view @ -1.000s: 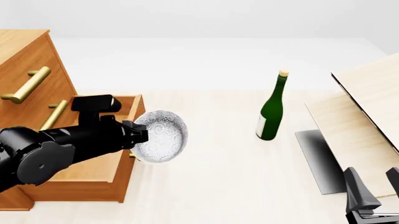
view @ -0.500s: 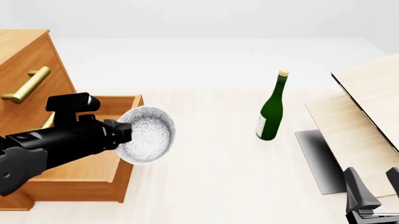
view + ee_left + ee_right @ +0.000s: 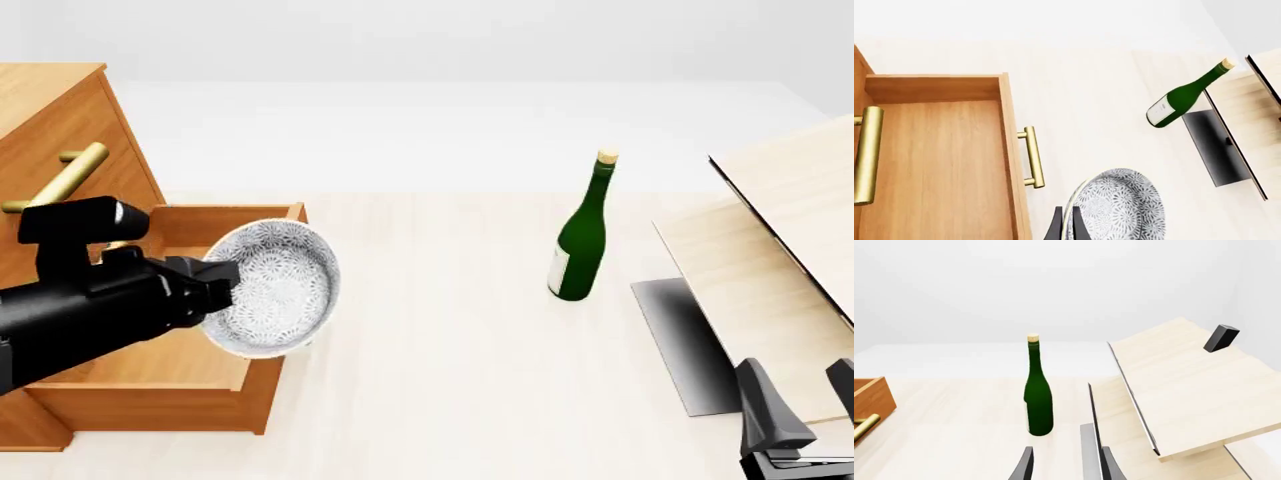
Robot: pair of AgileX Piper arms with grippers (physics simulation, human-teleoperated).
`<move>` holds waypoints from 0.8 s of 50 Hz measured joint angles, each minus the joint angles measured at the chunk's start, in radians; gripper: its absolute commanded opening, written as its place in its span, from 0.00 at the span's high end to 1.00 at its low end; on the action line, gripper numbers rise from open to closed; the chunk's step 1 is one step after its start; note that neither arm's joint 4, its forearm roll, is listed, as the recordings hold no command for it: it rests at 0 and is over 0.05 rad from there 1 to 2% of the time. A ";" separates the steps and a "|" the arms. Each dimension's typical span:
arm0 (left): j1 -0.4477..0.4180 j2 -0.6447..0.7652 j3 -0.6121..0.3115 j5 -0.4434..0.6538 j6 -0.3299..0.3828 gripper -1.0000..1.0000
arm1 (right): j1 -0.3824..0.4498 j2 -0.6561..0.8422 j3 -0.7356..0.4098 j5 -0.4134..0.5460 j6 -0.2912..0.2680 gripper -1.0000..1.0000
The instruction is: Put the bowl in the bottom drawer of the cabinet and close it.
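My left gripper (image 3: 224,278) is shut on the rim of the bowl (image 3: 276,288), a white, grey-speckled bowl held tilted on its side. It hangs over the front right corner of the bottom drawer (image 3: 200,352), which stands pulled out of the cabinet (image 3: 60,140). In the left wrist view the bowl (image 3: 1119,206) sits just outside the drawer's front with its brass handle (image 3: 1031,157), and the fingers (image 3: 1057,227) pinch the bowl's rim. The drawer's inside (image 3: 937,165) is bare wood. My right gripper (image 3: 801,405) rests open at the near right, holding nothing.
A green bottle (image 3: 581,235) stands upright mid-table, also seen in the right wrist view as the bottle (image 3: 1038,390). Pale light-wood boards (image 3: 787,240) on a dark base (image 3: 681,340) slant at the right. The upper drawers' brass handles (image 3: 60,180) jut from the cabinet front.
My left arm has carried the bowl leftward, from beside the drawer's front to over its front corner. The right arm has not moved.
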 measured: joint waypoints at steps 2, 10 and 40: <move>0.005 -0.014 0.000 0.011 0.000 1.00 | 0.000 0.000 0.000 0.000 0.000 0.00; 0.029 -0.064 0.000 0.046 0.001 1.00 | 0.000 0.000 0.000 0.000 0.000 0.00; 0.166 -0.122 0.021 0.070 -0.006 1.00 | 0.000 0.000 0.000 0.000 0.000 0.00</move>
